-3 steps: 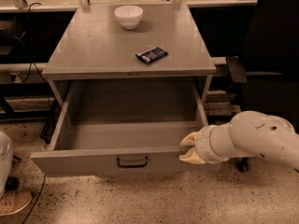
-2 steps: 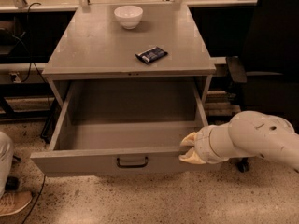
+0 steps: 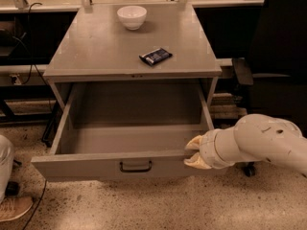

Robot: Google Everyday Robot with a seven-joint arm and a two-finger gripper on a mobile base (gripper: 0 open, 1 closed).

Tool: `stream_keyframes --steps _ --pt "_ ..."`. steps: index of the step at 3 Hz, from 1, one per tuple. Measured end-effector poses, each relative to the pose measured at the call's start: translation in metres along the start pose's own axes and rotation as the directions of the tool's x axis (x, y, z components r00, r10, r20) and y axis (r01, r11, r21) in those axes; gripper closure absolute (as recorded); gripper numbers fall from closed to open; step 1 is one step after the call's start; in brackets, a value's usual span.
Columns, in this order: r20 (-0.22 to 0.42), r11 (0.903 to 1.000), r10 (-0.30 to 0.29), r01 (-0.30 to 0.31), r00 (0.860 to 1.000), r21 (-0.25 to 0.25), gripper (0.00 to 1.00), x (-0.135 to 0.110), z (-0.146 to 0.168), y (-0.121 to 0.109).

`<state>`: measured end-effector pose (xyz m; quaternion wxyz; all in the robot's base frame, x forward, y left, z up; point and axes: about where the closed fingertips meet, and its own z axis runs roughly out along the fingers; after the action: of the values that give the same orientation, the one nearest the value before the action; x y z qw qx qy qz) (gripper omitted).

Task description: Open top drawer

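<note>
The top drawer (image 3: 86, 166) is a wide grey metal box. It stands pulled far out of the grey cabinet (image 3: 96, 47), and its inside shows empty. A small dark pull handle (image 3: 135, 166) sits mid-front. My gripper (image 3: 194, 152), on a white arm reaching in from the right, is at the right end of the drawer's front panel, level with its top rim and touching it. No other drawers show below.
A white bowl (image 3: 131, 17) and a dark flat packet (image 3: 155, 56) lie on the cabinet top. A black office chair (image 3: 278, 56) stands close on the right. A person's shoe (image 3: 14, 207) is on the speckled floor at bottom left. Cables hang at left.
</note>
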<state>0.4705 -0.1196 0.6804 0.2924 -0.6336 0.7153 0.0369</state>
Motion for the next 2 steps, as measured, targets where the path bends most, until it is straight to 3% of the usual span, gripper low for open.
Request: stream_keyframes --steps 1,2 --pt "0.0 1.0 -0.004 0.004 1.0 0.0 0.02 -0.0015 -0.0003 0.0003" --pt "-0.001 1.0 -0.005 0.005 1.0 0.0 0.0 -0.0018 -0.0004 0.0003"
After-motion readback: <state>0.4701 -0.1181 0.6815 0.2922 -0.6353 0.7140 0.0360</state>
